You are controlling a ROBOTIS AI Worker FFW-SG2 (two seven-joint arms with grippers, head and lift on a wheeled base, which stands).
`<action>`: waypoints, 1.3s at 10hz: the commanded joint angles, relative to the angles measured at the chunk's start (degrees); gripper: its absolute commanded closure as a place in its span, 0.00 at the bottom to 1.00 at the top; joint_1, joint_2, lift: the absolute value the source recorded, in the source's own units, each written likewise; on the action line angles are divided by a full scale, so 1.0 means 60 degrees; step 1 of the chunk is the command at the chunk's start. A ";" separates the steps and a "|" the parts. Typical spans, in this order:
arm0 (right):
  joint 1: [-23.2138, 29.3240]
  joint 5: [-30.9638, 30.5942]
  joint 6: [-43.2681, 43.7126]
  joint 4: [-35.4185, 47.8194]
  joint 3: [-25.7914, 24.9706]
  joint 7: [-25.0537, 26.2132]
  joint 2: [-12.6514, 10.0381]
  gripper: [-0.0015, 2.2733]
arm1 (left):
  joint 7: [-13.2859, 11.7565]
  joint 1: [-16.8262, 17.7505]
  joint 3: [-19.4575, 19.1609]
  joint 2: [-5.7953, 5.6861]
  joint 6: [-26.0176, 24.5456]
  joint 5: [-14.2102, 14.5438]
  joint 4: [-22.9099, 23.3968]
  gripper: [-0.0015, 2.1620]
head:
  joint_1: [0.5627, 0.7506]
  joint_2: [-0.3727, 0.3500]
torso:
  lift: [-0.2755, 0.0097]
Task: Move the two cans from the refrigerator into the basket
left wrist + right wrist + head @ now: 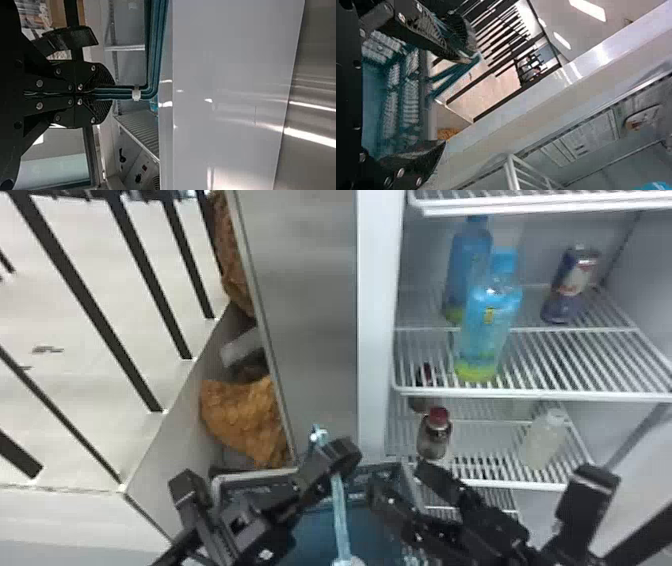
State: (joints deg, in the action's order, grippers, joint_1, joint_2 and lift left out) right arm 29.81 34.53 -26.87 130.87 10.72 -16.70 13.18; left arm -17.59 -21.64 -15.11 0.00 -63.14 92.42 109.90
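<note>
head view: a can [575, 280] stands upright towards the back of a fridge shelf [530, 392], over by the fridge's right side wall; its long axis runs up from the wire rack; i can't make out a second can for certain; the right pincer [459, 101] is the nearer one, down in front of the shelves beside the basket [257, 476]; from there the can lies forward, higher and off to the right; its fingers are spread apart with nothing between them.

the left pincer [110, 94] is closed on the basket's teal handle [152, 59], so that arm looks busy steadying the basket; the step in hand, i'd judge, is fetching this can with the right arm.

two blue bottles [487, 325] stand left of the can, one nearer the shelf's front edge; so the next move probably wants a lift above the shelf edge, then a reach in along the right side, fingers either side of the upright can; swinging in from the left could knock the front bottle, and going too wide could scrape the wall.
</note>
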 commanded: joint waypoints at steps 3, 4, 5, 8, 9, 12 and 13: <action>0.0304 -0.0385 0.0658 0.0301 -0.1539 0.0000 -0.0380 0.05 | 0.0002 -0.0026 -0.0015 0.0025 0.0000 0.0022 0.0000 0.56 | 0.70 0.58 | 0.84; 0.0445 -0.0632 0.0775 0.0512 -0.2186 0.0015 -0.0512 0.05 | 0.0002 -0.0026 -0.0015 0.0025 0.0000 0.0022 0.0000 0.56 | 0.70 0.51 | 0.84; 0.0586 -0.0766 0.0893 0.0699 -0.2681 0.0015 -0.0614 0.05 | 0.0002 -0.0049 -0.0015 0.0025 0.0024 0.0022 0.0000 0.56 | 0.70 0.48 | 0.84; 0.0703 -0.1051 0.1268 0.1027 -0.3900 0.0059 -0.0893 0.06 | 0.0002 -0.0049 0.0004 0.0025 0.0024 0.0022 0.0000 0.56 | 0.70 0.29 | 0.84; 0.0679 -0.1089 0.1314 0.1098 -0.4053 0.0147 -0.0893 0.06 | 0.0002 -0.0049 0.0004 0.0025 0.0000 0.0022 0.0000 0.56 | 0.70 0.24 | 0.84; 0.0211 -0.1413 0.1479 0.0934 -0.4624 0.0381 -0.0893 0.05 | 0.0002 -0.0049 0.0004 0.0025 0.0024 0.0022 0.0000 0.56 | 0.70 0.16 | 0.84; -0.0047 -0.1604 0.1525 0.0699 -0.4738 0.0381 -0.0893 0.05 | 0.0002 -0.0049 0.0042 0.0025 0.0000 0.0022 0.0000 0.56 | 0.70 0.15 | 0.84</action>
State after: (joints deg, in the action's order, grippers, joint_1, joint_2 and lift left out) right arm 30.37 25.48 -17.85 135.78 -17.29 -14.40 7.82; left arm -17.58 -21.93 -14.98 0.00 -63.12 92.55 109.91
